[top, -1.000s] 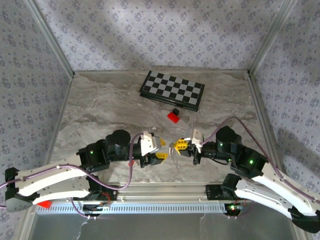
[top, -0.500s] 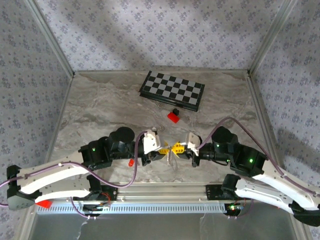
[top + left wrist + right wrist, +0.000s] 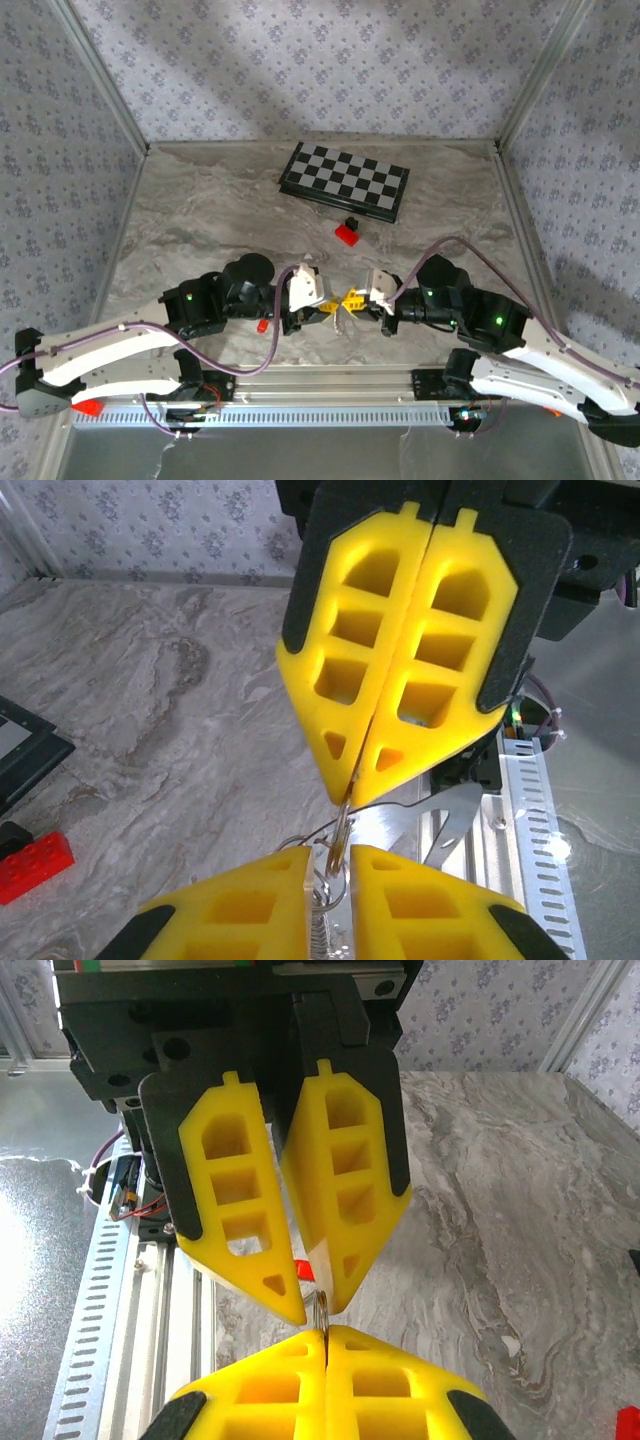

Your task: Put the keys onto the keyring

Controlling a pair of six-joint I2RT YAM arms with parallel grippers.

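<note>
– Silvery keyring (image 3: 342,825): where does it sit?
– Over the near half of the table (image 3: 200,220), about midway across it. It is held between the right gripper (image 3: 325,1336) and the left gripper (image 3: 330,854), which meet tip to tip.
– Who has hold of it?
– The right one. Its yellow pads are pressed flat together, and the wire comes out of the seam at their tips. The left jaws are drawn in to a narrow slot with the ring's wire standing in it. Whether the pads actually pinch the wire I cannot tell.
– And the key (image 3: 261,326)?
– Lying on the table close to the near edge, left of the middle, just beside the left arm and apart from the keyring. It has a red-orange head; the blade is too small to make out.
– Anything else on the table?
– A chessboard (image 3: 345,180) lies flat by the far edge. A red block (image 3: 347,236) with a black piece at its far side rests just in front of it.
– What differs from a second ago?
– The left jaws stood clearly wider then, and the two grippers were a little apart; now they are nose to nose. The right jaws were as tightly closed as now. Chessboard and red block lie as they did.
</note>
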